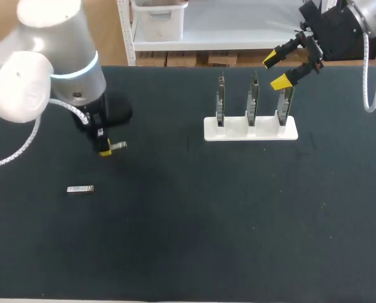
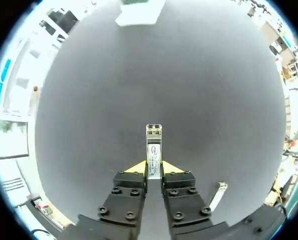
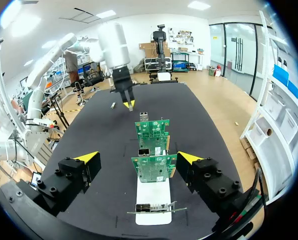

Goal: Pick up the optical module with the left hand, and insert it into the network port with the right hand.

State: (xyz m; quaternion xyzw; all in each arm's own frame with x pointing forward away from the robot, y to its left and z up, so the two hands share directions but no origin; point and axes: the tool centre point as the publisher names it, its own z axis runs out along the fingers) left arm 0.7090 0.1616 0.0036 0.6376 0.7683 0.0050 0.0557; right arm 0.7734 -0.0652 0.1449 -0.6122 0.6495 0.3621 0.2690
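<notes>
Overhead, clamps the optical module in the left gripper, well left of the white stand; hangs the right gripper spread wide, empty, above it. Left wrist: looks stiff, light, slick; probably best pinched on flat sides, nose free. Right wrist: straddles the stand's network cards, touching nothing.

Two optical modules, three circuit boards, one white stand.
</notes>
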